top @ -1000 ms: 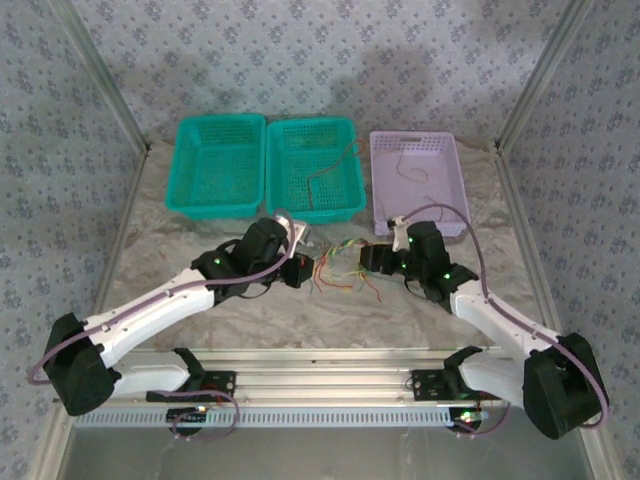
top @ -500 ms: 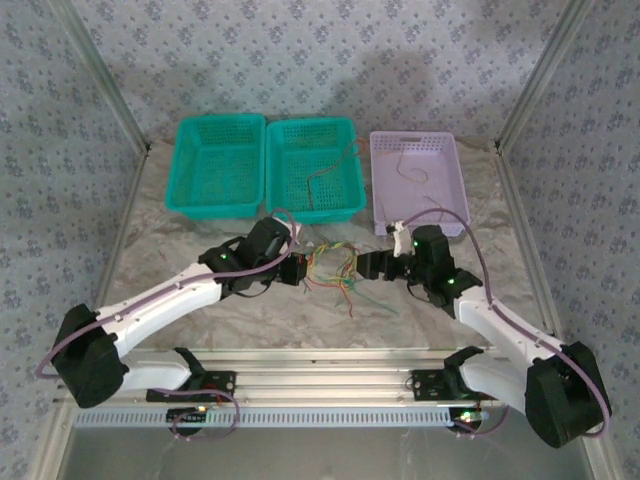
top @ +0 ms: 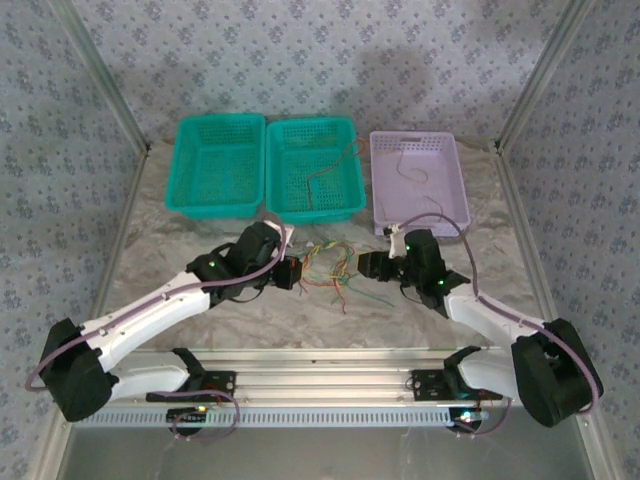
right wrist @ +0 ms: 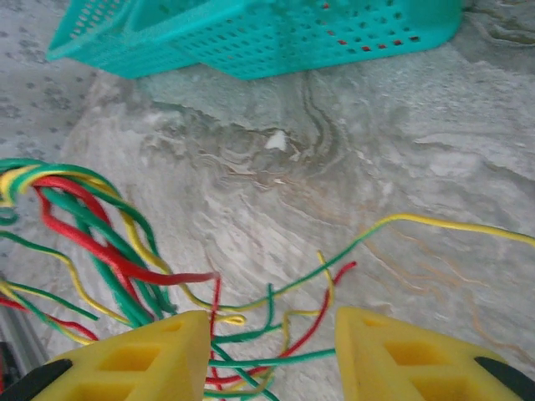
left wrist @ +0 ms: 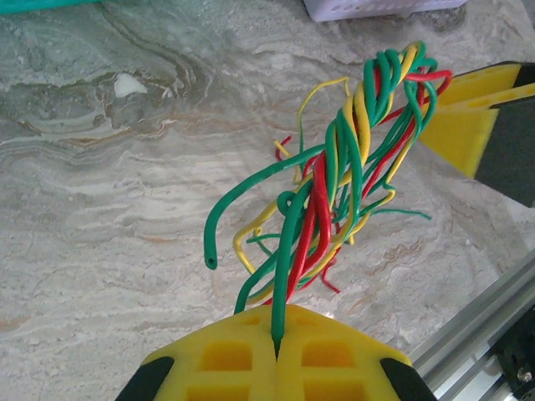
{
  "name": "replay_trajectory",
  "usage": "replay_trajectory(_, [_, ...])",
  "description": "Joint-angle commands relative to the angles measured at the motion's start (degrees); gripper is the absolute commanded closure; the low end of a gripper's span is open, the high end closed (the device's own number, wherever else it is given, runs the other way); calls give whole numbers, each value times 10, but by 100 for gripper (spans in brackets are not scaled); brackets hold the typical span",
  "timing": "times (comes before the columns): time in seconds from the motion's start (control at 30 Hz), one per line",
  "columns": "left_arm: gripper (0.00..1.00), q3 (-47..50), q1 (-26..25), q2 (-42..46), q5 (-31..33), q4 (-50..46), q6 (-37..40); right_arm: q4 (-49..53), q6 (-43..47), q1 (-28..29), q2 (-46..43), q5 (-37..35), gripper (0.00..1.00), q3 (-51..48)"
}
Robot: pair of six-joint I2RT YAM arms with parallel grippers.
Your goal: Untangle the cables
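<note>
The cables (top: 326, 264) are a twisted bundle of thin green, yellow and red wires held above the marble table between the two arms. My left gripper (top: 291, 273) is shut on a green cable (left wrist: 288, 276) that leads up into the bundle (left wrist: 359, 159). Just right of the bundle, my right gripper (top: 368, 266) stands open. Its yellow fingers (right wrist: 146, 359) straddle several loose wire ends (right wrist: 276, 334) lying on the table, and the main twist (right wrist: 84, 225) hangs to their left. The right gripper's yellow finger (left wrist: 468, 125) shows behind the bundle in the left wrist view.
Two teal baskets (top: 192, 196) (top: 350, 200) and a lilac basket (top: 452, 205) stand along the back. A thin brown wire (top: 322, 180) lies in the right teal basket and another (top: 410, 170) in the lilac one. A metal rail (top: 320, 385) runs along the near edge.
The right gripper has moved left, closer to the bundle, and its jaws have narrowed. The left gripper stays shut on the green cable, with the bundle shifted slightly.
</note>
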State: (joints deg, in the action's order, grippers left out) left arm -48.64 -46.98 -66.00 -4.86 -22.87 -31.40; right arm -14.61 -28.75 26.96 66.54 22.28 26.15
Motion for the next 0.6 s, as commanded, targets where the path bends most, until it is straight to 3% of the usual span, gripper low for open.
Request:
replay_trajectory(0.0, [100, 7, 3, 8, 0, 17, -1, -109, -14, 20, -2, 10, 55, -14])
replay_trajectory(0.2, [100, 7, 3, 5, -6, 19, -1, -160, -2, 33, 0, -1, 56, -22])
replay_trajectory(0.33, [100, 6, 3, 5, -10, 17, -1, -167, 4, 33, 3, -19, 65, -24])
replay_trajectory(0.57, [100, 3, 3, 7, -10, 15, -1, -169, 11, 33, 23, -22, 67, -20])
